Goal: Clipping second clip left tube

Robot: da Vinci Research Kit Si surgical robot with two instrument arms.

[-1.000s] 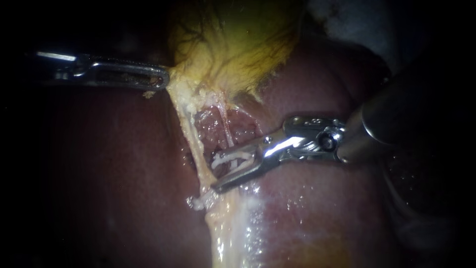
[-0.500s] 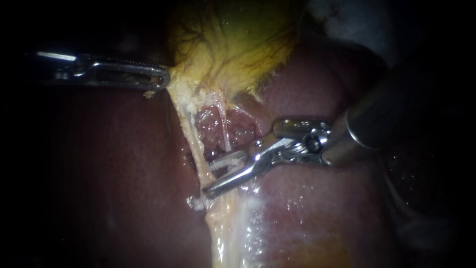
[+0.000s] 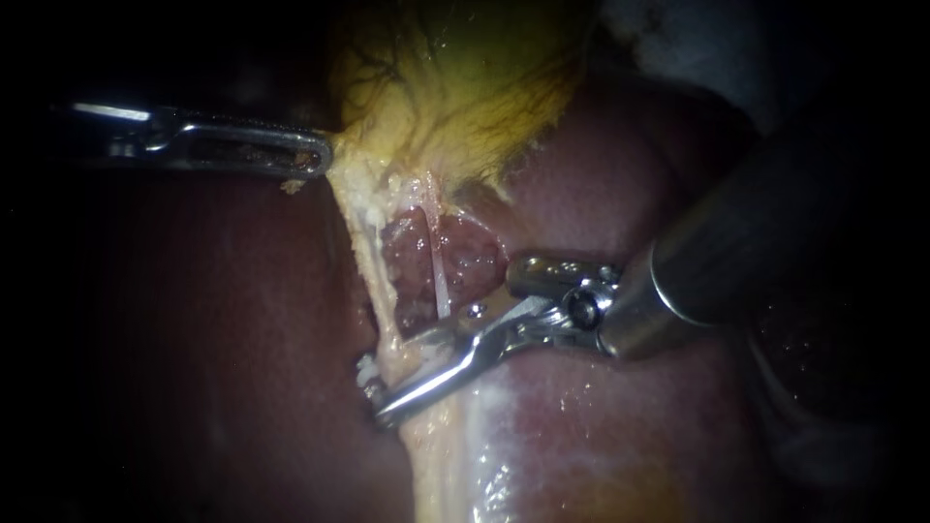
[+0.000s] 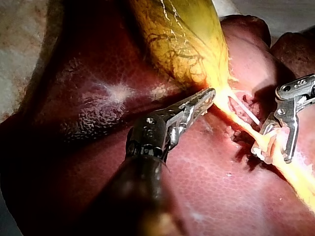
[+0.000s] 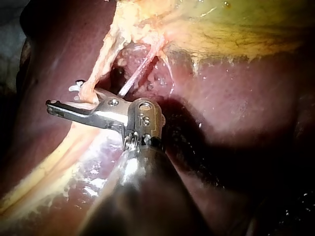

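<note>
Steel right instrument (image 3: pixel 394 378) aslant across left tube (image 3: pixel 372 263); left instrument (image 3: pixel 315 155) level at gallbladder (image 3: pixel 465 87).

Liver (image 3: pixel 194 339) dark red, finely mottled; gallbladder (image 3: pixel 465 87) yellow-green, dark-veined; left tube (image 3: pixel 370 250) pale cream.

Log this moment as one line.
left instrument: shut on gallbladder | right instrument: open jaws astride left tube

Glossy gallbladder (image 3: pixel 465 87); shiny metal left instrument (image 3: pixel 318 155)
</note>
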